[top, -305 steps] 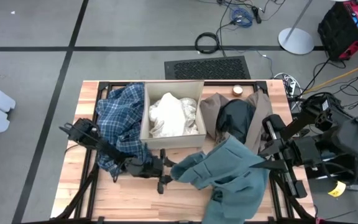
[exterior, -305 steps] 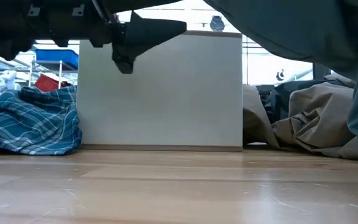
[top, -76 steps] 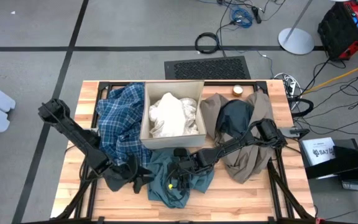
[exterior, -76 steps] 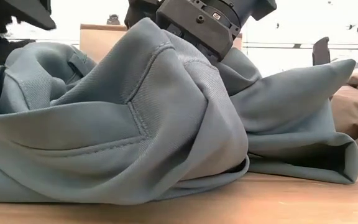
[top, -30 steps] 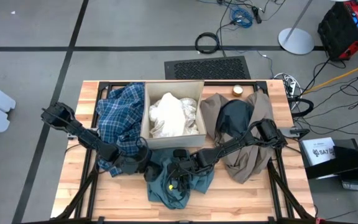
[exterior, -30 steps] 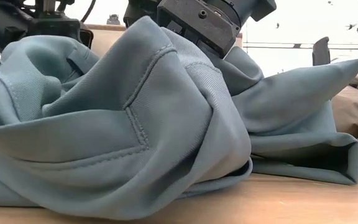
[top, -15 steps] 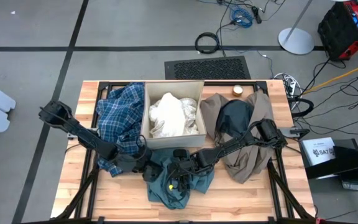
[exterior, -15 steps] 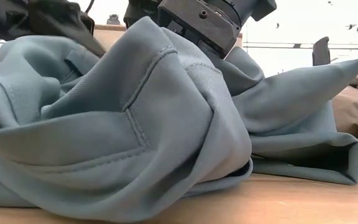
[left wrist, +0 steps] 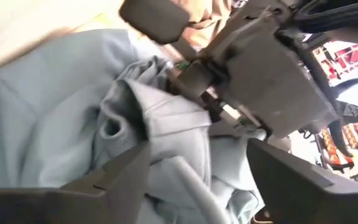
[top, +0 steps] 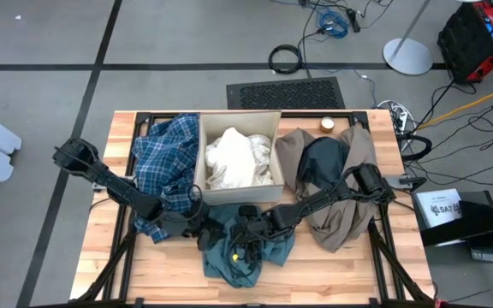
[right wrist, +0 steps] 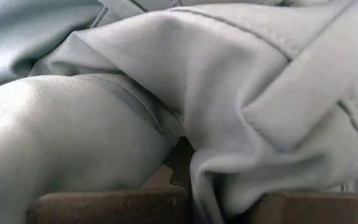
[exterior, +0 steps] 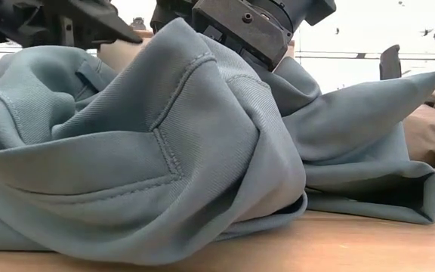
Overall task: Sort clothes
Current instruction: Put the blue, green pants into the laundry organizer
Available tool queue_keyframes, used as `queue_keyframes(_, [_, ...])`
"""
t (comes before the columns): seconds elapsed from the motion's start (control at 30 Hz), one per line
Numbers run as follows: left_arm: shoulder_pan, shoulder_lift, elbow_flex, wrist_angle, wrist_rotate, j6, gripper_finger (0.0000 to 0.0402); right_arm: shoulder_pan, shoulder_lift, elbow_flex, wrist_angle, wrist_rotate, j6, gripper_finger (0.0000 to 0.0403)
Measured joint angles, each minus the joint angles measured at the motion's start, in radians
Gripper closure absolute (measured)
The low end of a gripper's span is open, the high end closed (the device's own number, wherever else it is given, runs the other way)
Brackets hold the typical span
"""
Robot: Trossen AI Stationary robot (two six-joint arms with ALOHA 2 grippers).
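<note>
High view: crumpled teal-green fabric garment lies just in front of the tan cardboard box; left gripper at its near-box edge.

Left wrist view: its fingers spread, released.

Right wrist view: right gripper clenched on the garment.

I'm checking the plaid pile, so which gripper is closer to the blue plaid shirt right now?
Left. The left gripper sits at the near edge of the plaid shirt. The right gripper is farther off, down on the teal garment.
</note>
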Motion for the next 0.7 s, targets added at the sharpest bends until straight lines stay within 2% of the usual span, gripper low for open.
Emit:
queue_keyframes(0.17, [0.011,0.0,0.005,-0.002,0.009,0.062,0.009,0.0,0.0,0.0,0.0,0.0,-0.003,0.0388])
queue_keyframes(0.43, [0.019,0.0,0.005,-0.015,0.012,0.031,0.0088,0.0,0.0,0.0,0.0,0.0,-0.004,0.0388])
queue_keyframes(0.7, [0.042,0.0,0.004,-0.135,0.065,0.021,0.0088,0.0,0.0,0.0,0.005,0.0,-0.004,0.0388])
